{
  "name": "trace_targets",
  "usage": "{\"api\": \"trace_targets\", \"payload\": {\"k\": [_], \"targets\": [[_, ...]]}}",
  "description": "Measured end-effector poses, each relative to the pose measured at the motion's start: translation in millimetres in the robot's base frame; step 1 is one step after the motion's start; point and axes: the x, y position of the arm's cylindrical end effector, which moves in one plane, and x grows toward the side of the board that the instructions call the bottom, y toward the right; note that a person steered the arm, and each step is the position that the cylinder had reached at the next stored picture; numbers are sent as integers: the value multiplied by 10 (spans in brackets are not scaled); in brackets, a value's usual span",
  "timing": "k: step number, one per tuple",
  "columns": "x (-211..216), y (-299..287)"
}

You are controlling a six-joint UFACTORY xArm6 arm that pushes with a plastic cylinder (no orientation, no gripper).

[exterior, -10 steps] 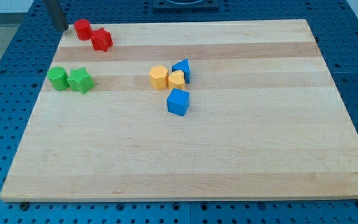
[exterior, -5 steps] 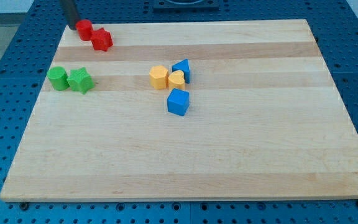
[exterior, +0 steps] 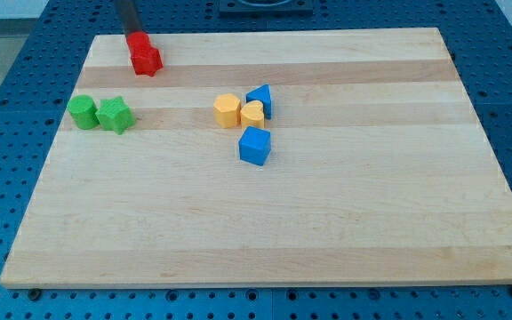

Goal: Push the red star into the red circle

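1. There were no jaws here to be spread or pressed together. The arm ended in a plain dark rod (exterior: 128, 16), and my tip (exterior: 138, 36) stood at the far left corner of the surface (exterior: 327, 222).
2. My tip sat right at the far edge of the red circle (exterior: 139, 44) and was partly hidden by it. Whether it was truly touching could not be told.
3. The red star (exterior: 148, 60) lay just on the near side of the red circle, and the two red blocks appeared to be in contact. By that reading the goal looked met or nearly so.
4. My tip was on the circle's side, not behind the star. I judged that a poor place for pushing the star, since any shove from there would move the circle first.
5. To press the star in harder, my tip would need to go round to its near right side.
6. Nearer along the left edge, a green circle (exterior: 82, 112) and a green star (exterior: 115, 116) sat touching, well apart from the reds.
7. Toward the middle, a yellow hexagon (exterior: 227, 110), a yellow heart (exterior: 252, 114) and a blue triangle (exterior: 260, 100) clustered together. A blue block (exterior: 254, 146) lay just nearer, and none of them were in the way.
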Motion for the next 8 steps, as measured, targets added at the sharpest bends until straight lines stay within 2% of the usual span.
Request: {"api": "trace_targets", "payload": {"k": [5,8], "targets": [[32,59],[221,59]]}}
